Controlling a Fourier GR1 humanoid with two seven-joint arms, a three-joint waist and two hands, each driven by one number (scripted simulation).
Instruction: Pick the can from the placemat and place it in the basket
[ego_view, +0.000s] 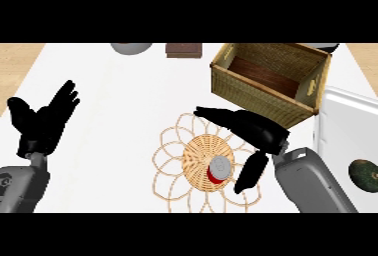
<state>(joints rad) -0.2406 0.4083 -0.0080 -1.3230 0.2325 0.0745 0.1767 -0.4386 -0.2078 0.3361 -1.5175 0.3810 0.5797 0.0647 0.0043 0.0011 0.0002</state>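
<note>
A small red can with a silver top (219, 168) stands on the woven round placemat (184, 160) near the counter's front. My right hand (255, 131) hovers just right of the can, fingers stretched toward the upper left above it and thumb hanging down beside it; the fingers are straight and do not touch the can. The wicker basket (244, 87) with a dark wooden floor sits behind the placemat, at the upper right. My left hand (44, 122) rests open at the left edge, fingers up.
A grey round object (131, 48) and a brown block (183, 50) lie at the counter's far edge. A white tray-like surface (347, 130) at the right carries a dark green round object (365, 174).
</note>
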